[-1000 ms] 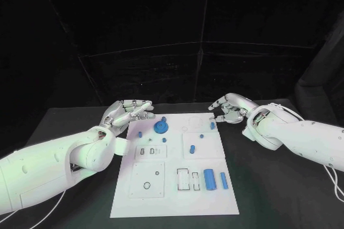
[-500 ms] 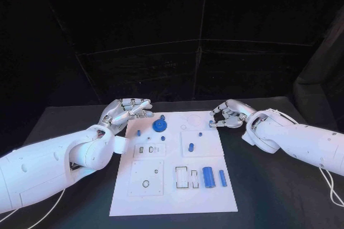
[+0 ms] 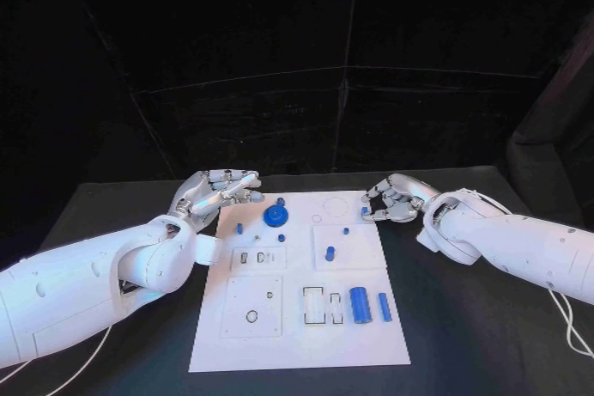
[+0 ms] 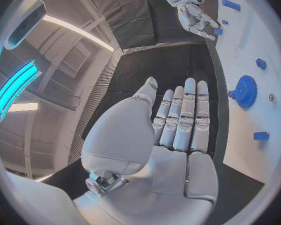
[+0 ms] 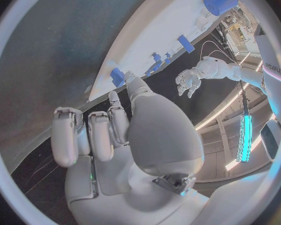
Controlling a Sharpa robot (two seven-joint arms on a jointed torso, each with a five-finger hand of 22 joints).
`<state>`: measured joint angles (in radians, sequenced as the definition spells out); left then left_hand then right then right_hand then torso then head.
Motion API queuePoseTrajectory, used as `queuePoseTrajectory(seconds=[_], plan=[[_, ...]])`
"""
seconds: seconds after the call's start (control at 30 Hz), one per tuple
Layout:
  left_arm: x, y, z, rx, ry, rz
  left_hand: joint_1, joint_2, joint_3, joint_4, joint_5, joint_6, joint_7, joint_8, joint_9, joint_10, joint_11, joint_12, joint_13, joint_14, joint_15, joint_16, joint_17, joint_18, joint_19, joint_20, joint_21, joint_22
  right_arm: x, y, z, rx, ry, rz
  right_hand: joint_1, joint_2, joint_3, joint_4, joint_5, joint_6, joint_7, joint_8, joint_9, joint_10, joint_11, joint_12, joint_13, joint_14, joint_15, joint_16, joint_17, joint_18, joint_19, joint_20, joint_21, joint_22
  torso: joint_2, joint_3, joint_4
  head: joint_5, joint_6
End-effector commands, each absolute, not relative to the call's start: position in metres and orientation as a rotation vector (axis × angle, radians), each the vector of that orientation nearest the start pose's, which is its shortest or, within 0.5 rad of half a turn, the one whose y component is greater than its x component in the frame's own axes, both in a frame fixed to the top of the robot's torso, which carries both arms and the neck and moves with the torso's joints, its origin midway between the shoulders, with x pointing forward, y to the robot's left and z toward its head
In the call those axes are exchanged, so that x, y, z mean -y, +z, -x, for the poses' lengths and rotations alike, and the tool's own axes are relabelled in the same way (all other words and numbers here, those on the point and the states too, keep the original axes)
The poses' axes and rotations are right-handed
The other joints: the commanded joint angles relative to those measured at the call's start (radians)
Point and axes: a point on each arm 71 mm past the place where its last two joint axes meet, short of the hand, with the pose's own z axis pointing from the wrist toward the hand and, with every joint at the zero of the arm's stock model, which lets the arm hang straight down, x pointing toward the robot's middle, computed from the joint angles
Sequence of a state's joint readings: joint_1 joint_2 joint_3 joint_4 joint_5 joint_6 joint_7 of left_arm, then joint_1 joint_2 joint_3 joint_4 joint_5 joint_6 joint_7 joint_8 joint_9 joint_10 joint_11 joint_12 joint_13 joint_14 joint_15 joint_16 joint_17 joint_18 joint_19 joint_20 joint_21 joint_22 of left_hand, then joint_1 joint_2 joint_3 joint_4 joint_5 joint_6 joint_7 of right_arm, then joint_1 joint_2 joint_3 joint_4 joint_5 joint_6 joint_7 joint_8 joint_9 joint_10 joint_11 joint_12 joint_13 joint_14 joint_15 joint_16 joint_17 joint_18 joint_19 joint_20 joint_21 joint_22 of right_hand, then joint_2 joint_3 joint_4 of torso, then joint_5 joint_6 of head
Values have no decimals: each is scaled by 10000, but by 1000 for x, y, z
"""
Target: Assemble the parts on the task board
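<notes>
The white board [image 3: 301,284] lies in the middle of the black table [image 3: 482,327], with a blue gear [image 3: 276,216] near its far edge and two blue cylinders [image 3: 360,306] toward its near right. The left hand [image 3: 221,192] hovers just off the board's far left corner, fingers straight, side by side and holding nothing. The right hand [image 3: 390,201] sits at the board's far right corner with fingers curled beside a small blue peg [image 3: 366,213]; whether it pinches the peg I cannot tell.

My fingers [image 4: 181,120] look like smooth silvery metal with a satin sheen, my arms [image 3: 87,280] like glossy white plastic, while the board [image 3: 297,344] is a smooth matt white plate, its small parts [image 3: 360,307] blue plastic, on a dull black table [image 3: 495,344].
</notes>
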<state>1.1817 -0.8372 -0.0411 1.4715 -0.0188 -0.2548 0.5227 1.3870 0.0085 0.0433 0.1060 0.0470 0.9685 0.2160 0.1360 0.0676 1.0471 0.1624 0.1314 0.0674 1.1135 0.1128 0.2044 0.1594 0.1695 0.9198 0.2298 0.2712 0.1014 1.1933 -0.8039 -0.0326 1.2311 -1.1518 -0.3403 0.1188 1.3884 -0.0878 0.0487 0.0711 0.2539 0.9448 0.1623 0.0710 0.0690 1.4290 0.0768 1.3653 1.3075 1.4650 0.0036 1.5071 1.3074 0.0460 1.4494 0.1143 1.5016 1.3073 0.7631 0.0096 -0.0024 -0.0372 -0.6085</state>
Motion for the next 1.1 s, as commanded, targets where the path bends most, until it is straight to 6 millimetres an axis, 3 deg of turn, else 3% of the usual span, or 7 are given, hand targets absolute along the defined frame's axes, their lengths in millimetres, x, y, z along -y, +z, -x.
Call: queuePoseTrajectory(seconds=[0.03,0.43,0.97,1.1], plan=[[-219,-180,-495,-13199,-16353,10242,22,85,-10,-76,10,43,4,-63,-8,71,-5,-45,-5,60,26,-64,16,149,97,-2,-31,-10,267,-198,-532,-16519,7267,-1178,16,86,0,-73,5,97,-8,60,25,8,-21,27,825,712,-26,-11,951,-13,-60,-23,-21,637,1,-2,0,-5,-14],[-220,-180,-495,-13202,-16324,10253,22,85,-10,-76,10,43,4,-63,-8,71,-5,-45,-5,60,26,-64,16,149,97,-2,-31,-10,267,-202,-532,-16594,7246,-1057,212,471,212,-302,-443,660,-114,251,58,132,-118,168,960,726,-116,3,1008,-25,-20,-98,-1,698,2,4,12,-3,-30],[-220,-181,-495,-13212,-16303,10265,34,97,1,-99,11,43,10,-77,-11,73,-3,-63,-7,59,26,-81,19,147,103,-4,-40,-19,265,-203,-533,-16591,7220,-997,161,595,323,-352,-535,969,-195,318,54,202,-188,245,1034,738,-182,18,1058,-37,18,-157,20,757,-1,11,8,-13,-79],[-221,-181,-495,-13214,-16296,10269,34,97,1,-99,11,43,10,-77,-11,73,-3,-63,-7,59,26,-81,19,147,103,-4,-40,-19,266,-202,-533,-16461,7124,-1080,139,806,454,-328,-525,1127,-257,357,55,239,-238,283,1070,744,-220,25,1080,-45,42,-189,33,792,-1,13,6,-19,-87]])
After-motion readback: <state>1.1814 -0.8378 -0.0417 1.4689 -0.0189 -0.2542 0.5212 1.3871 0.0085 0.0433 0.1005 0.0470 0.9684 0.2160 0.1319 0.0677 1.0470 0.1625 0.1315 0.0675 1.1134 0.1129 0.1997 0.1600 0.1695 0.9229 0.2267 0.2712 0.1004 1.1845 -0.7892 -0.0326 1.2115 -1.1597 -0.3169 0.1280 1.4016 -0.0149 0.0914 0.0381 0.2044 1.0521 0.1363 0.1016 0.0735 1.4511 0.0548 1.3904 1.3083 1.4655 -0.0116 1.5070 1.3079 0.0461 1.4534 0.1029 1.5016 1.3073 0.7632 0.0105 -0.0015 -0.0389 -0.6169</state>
